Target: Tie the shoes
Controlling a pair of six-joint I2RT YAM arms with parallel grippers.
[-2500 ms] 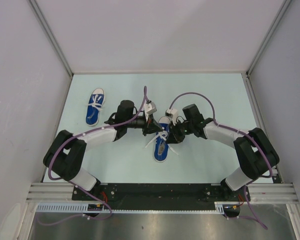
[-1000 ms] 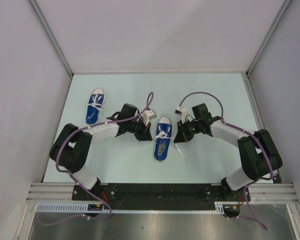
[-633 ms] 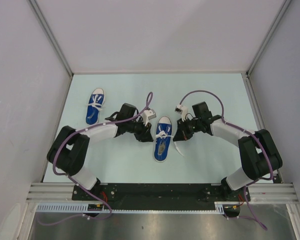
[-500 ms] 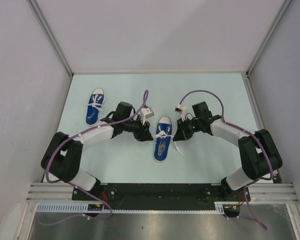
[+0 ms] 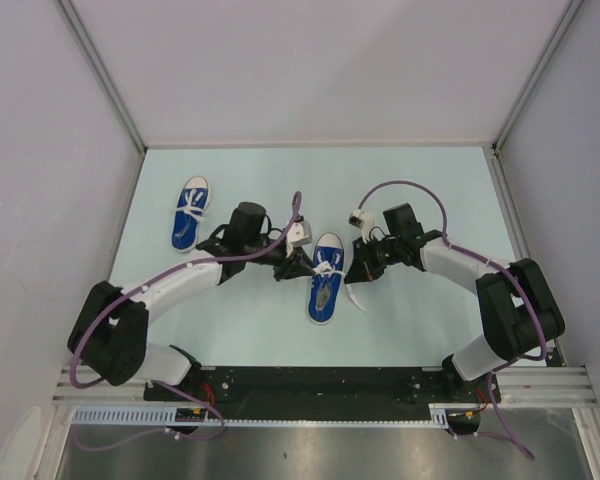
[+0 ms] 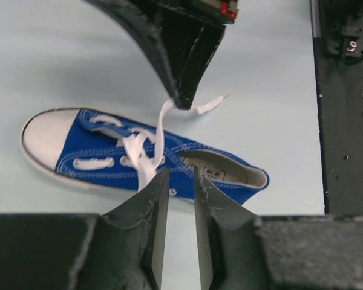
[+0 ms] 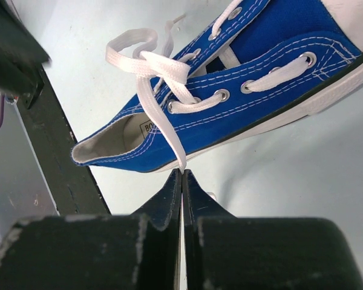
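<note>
Starting near the far-left corner of the table with the spare shoe: toe toward the far edge, white laces bunched over its middle, well apart from both arms. Sliding right to the left gripper, hovering just beside the middle shoe with jaws only narrowly parted and nothing between them. Finding that shoe about midway between the left and right edges, toe cap to the far edge, heel to the near edge, so with its long axis running far-to-near and crossing the line between the two grippers. Moving on to the right gripper, just off the shoe's right flank, pinched tight on a lace and drawing it straight out from the crossing over the tongue. Noting a loose loop standing on the side of that crossing away from the right gripper, so nearer the left arm. Judging the next grab as the left's: reaching rightward, square across the shoe rather than along it, without opening wider first.
</note>
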